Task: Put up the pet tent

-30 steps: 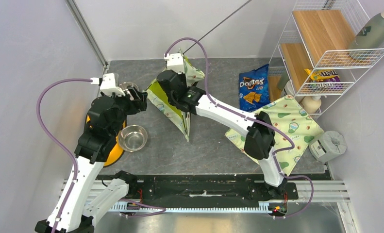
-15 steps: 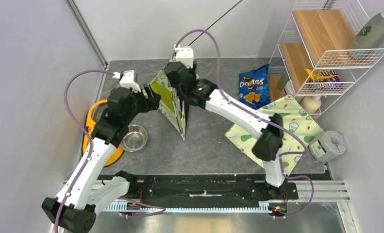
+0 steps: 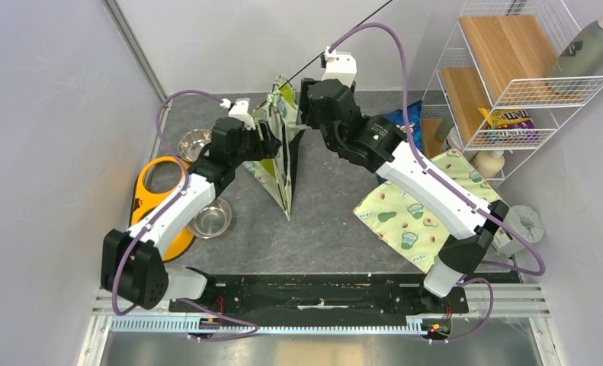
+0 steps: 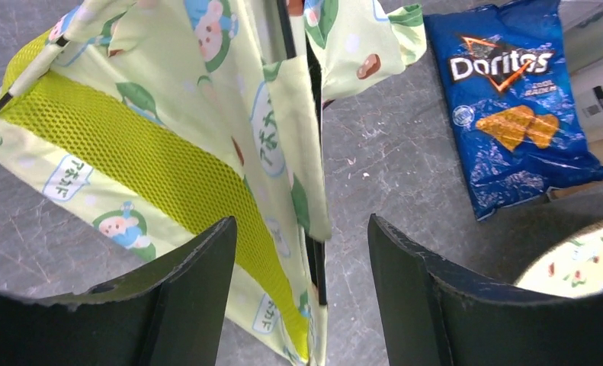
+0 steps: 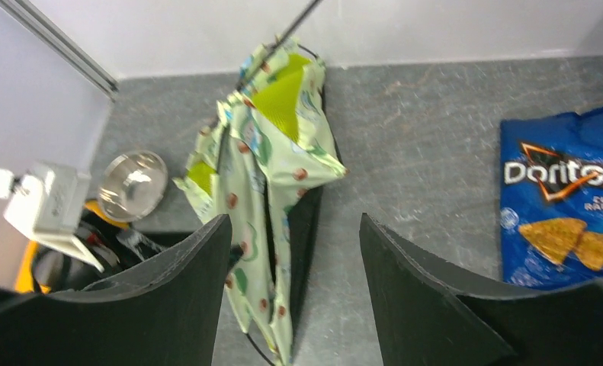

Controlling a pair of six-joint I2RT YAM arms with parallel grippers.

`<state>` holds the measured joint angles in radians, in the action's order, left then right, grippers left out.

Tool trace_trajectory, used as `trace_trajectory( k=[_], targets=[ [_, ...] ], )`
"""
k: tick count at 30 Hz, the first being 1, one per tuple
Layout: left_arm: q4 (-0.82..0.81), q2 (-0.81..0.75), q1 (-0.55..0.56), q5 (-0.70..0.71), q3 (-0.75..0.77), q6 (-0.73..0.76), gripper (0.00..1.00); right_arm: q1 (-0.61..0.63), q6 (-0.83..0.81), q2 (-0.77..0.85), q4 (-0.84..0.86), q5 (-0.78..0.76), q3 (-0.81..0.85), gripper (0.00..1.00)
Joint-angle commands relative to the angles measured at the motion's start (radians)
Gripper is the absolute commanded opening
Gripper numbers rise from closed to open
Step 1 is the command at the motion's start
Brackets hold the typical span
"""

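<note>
The pet tent [image 3: 284, 164] stands collapsed as a narrow upright fold of avocado-print fabric with lime mesh panels, at the back middle of the table. A thin black pole [image 3: 336, 36] sticks out of its top toward the back wall. My left gripper [image 3: 266, 141] is at the tent's left side, open. In the left wrist view the tent's fabric edge [image 4: 298, 206] and a black pole lie between the left gripper's [image 4: 302, 297] spread fingers without being pinched. My right gripper [image 3: 304, 114] hovers open just right of the tent's top. The right wrist view shows the tent [image 5: 260, 175] below and beyond the right gripper [image 5: 294, 290].
A Doritos bag [image 4: 511, 99] lies right of the tent. A flat avocado-print pad [image 3: 412, 217] lies at the right. Two steel bowls [image 3: 195, 141] [image 3: 210, 216] and an orange holder [image 3: 149, 194] sit at the left. A wire rack [image 3: 511, 69] stands at the back right.
My right gripper opened, let go of the tent and drew back to the right. My left arm swung right until its open jaws reached the tent's edge. The tent now stands more upright.
</note>
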<state>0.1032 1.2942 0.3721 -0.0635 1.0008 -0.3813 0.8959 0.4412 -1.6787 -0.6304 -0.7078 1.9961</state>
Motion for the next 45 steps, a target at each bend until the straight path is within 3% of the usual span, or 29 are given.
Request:
trace_trajectory(
  k=[1, 4, 8, 9, 10, 16, 24, 29, 32, 41, 45],
  targets=[
    [-0.098, 0.086, 0.043, 0.136, 0.094, 0.094, 0.69, -0.021, -0.001, 0.026, -0.058, 0.017, -0.047, 0.70],
    [-0.080, 0.139, 0.047, 0.204, 0.143, 0.153, 0.59, -0.033, -0.002, 0.046, -0.069, 0.023, -0.058, 0.70],
    [-0.029, 0.174, 0.047, 0.207, 0.206, 0.258, 0.20, -0.044, -0.008, 0.075, -0.100, 0.046, -0.057, 0.70],
    [-0.027, 0.175, 0.047, 0.198, 0.216, 0.288, 0.06, -0.045, -0.011, 0.084, -0.108, 0.052, -0.054, 0.70],
    [-0.027, 0.175, 0.046, 0.176, 0.224, 0.320, 0.02, -0.046, -0.012, 0.094, -0.117, 0.062, -0.050, 0.70],
    [-0.013, 0.196, 0.007, -0.034, 0.268, 0.469, 0.02, -0.046, -0.072, 0.155, -0.172, 0.187, 0.013, 0.70],
    [-0.004, 0.271, -0.138, -0.390, 0.354, 0.500, 0.02, -0.048, -0.221, 0.313, -0.183, 0.578, 0.099, 0.75],
    [0.032, 0.316, -0.219, -0.652, 0.410, 0.519, 0.02, -0.048, -0.261, 0.476, -0.029, 0.704, 0.053, 0.77],
    [0.117, 0.364, -0.254, -0.802, 0.457, 0.605, 0.02, -0.048, -0.261, 0.576, 0.096, 0.653, -0.028, 0.78],
    [0.319, 0.498, -0.286, -1.076, 0.592, 0.823, 0.02, -0.048, -0.294, 0.590, 0.101, 0.484, -0.002, 0.78],
    [0.322, 0.533, -0.288, -1.048, 0.623, 0.859, 0.02, -0.046, -0.292, 0.562, 0.083, 0.384, 0.029, 0.78]
  ],
)
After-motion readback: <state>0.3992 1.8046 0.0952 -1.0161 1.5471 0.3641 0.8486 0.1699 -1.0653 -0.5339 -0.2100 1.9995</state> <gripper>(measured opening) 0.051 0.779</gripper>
